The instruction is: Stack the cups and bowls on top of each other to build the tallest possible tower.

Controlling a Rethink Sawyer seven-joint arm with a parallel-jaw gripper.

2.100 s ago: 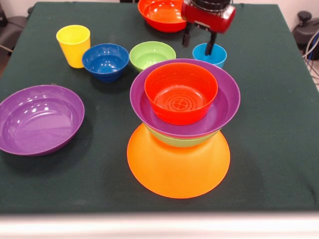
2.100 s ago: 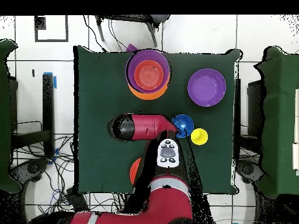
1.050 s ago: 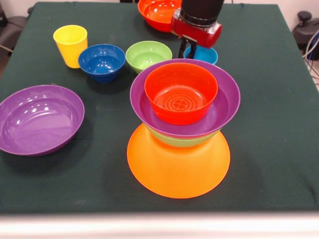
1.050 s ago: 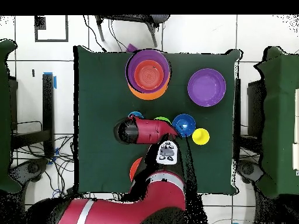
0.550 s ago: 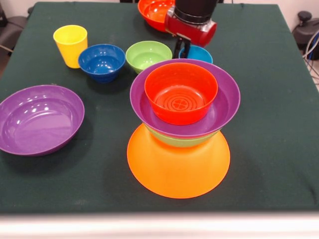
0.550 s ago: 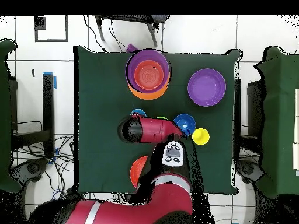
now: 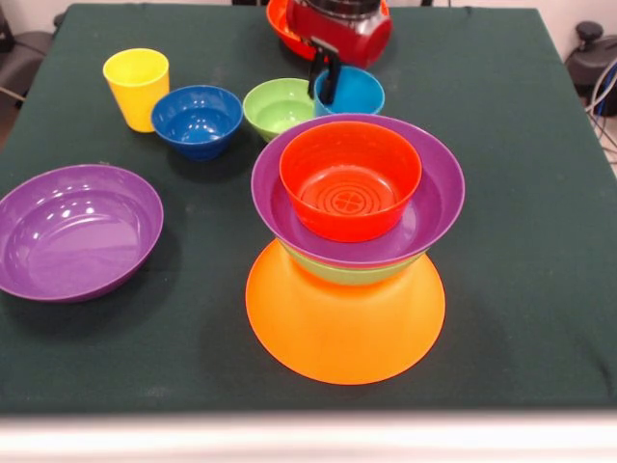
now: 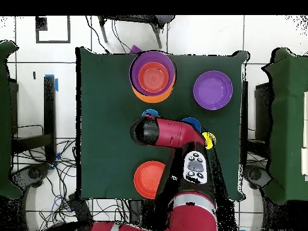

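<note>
A: L to R, quick. Why's the purple bowl (image 7: 77, 231) sitting alone?

B: Spare, near-left on the surface (image 7: 521, 193), mouth up, lots of bare cloth round it. Behind it, far-left row: yellow cup (image 7: 136, 87), blue bowl (image 7: 197, 120), green bowl (image 7: 277, 106), all upright, close together but I can't tell if they touch.

A: Gripper?

B: Gripper (image 7: 325, 82) hangs at the blue cup (image 7: 355, 92), just right of the green bowl. One finger looks inside the rim, other outside, so prob. pinching the cup wall, which makes sense for lifting a thin tumbler. Can't swear pads are in contact.

A: Tower?

B: Tower (image 7: 347, 251) is centre-near: orange bowl (image 7: 342, 328) upturned as wide base, then a green one, purple, red bowl (image 7: 350, 178) nested on top, mouths up. It stands right in front of the cup.

A: Room?

B: Right side of the surface is bare; near edge is close to the orange rim. Another red-orange bowl (image 7: 281, 24) far, by the arm. Lift cup straight up before coming near, I'd say.
</note>
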